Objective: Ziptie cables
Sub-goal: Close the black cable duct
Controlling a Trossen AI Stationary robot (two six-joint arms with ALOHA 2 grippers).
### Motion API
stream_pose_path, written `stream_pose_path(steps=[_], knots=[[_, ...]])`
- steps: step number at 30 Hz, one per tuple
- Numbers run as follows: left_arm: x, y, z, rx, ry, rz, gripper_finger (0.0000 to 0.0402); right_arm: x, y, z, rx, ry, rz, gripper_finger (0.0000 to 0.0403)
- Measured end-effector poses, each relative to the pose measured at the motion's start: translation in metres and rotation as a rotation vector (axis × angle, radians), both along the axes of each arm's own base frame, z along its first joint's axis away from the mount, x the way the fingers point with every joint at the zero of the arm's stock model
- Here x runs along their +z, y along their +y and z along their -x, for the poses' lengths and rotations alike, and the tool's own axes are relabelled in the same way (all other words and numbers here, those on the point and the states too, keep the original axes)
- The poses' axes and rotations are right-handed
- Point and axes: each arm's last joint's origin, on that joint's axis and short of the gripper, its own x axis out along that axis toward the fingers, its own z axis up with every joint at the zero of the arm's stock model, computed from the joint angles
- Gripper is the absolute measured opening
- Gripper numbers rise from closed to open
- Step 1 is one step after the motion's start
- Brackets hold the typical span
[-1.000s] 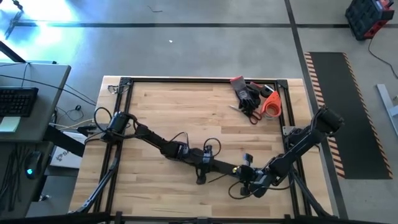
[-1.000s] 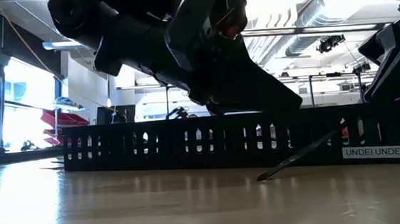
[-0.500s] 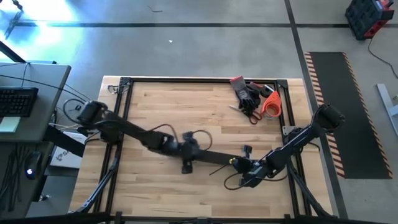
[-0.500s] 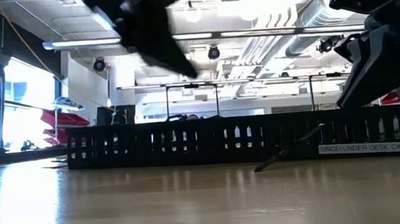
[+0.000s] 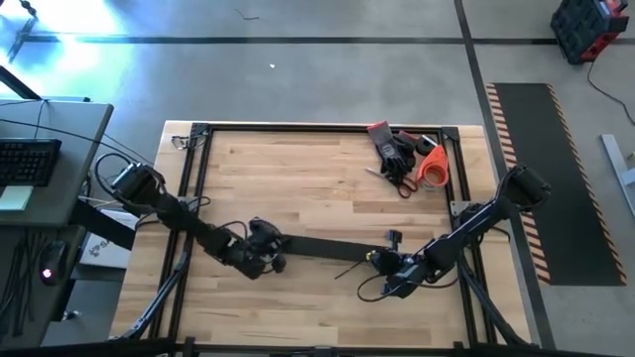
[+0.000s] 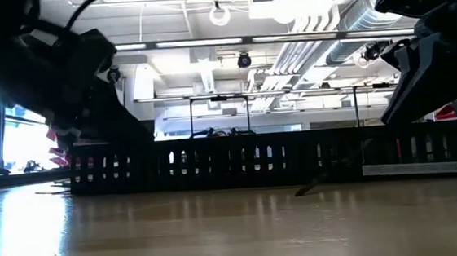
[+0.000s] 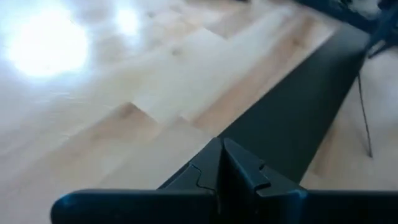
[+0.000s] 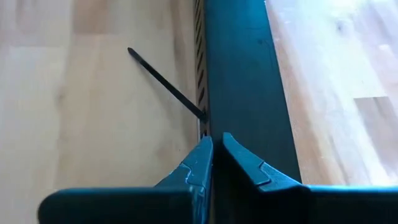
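Observation:
A long black comb-toothed channel (image 5: 337, 248) lies across the middle of the wooden table (image 5: 298, 169). A thin black ziptie (image 8: 165, 81) sticks out of its toothed side toward the near edge. The arm's own thin dark cable loops near my right gripper (image 8: 216, 144), which is shut at the channel's right end. My left gripper (image 7: 221, 165) is shut and hovers at the channel's left end (image 7: 292, 118). My right gripper pinches the channel's toothed side wall (image 8: 203, 93) between its two fingers, just beside where the ziptie goes through. It comes slanting down from the table's right; its fingertips hide the contact itself. The channel rests on the table. My left gripper: I cannot tell whether its shut tips touch the channel's left end.
Black gloves (image 5: 392, 149), scissors and an orange tape roll (image 5: 432, 167) lie in the far right corner. A black frame (image 5: 317, 127) runs round the table. A desk with a keyboard (image 5: 30, 159) stands to the left.
My left gripper has pulled back from the channel's middle toward the table's left edge, to about the channel's left end, rolling its wrist as it went. Early on, the channel's left end swung a little toward the far edge, and my right gripper shifted slightly toward the far edge with it.

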Motion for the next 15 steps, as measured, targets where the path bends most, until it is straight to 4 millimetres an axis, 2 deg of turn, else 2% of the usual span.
stream_pose_path(steps=[11,15], knots=[[-0.024,-0.004,0.004,0.115,-0.080,-0.198,0.0000,-0.011,-0.005,-0.007,-0.160,-0.066,0.029,0.0016],[-0.015,-0.005,0.007,0.090,-0.070,-0.225,0.0000,-0.007,-0.005,-0.006,-0.176,-0.096,0.042,0.0016]])
